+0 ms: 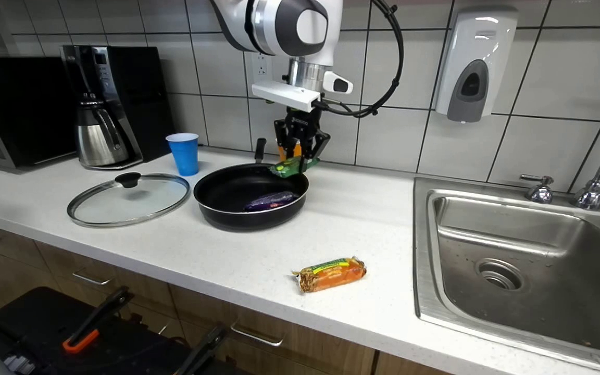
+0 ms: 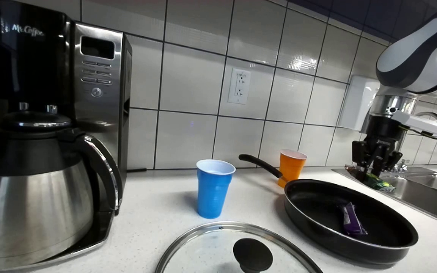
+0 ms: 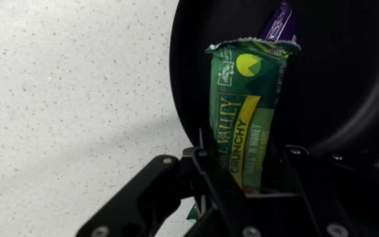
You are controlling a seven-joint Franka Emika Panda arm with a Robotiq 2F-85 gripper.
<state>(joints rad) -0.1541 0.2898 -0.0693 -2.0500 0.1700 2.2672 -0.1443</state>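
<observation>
My gripper (image 1: pixel 301 165) is shut on a green granola bar (image 3: pixel 242 108), with fingers along both long sides of the wrapper. In the wrist view the bar's far end reaches over the black pan (image 3: pixel 341 82); its near part is hidden by the gripper. An exterior view puts the green bar (image 1: pixel 285 168) above the pan's far right rim. Inside the pan (image 2: pixel 309 212) lies a purple wrapped bar (image 2: pixel 352 220), also seen in the wrist view, partly covered by the green one. A shiny orange-and-brown wrapped roll (image 1: pixel 331 274) lies apart on the counter, nearer the front edge.
Left of the pan are a glass lid (image 1: pixel 130 200) with a black knob and a blue cup (image 1: pixel 184 154). Behind the pan handle stands an orange cup (image 2: pixel 292 167). A coffee maker (image 1: pixel 117 104) is farther left, a steel sink (image 1: pixel 508 229) right. Tiled wall backs the counter.
</observation>
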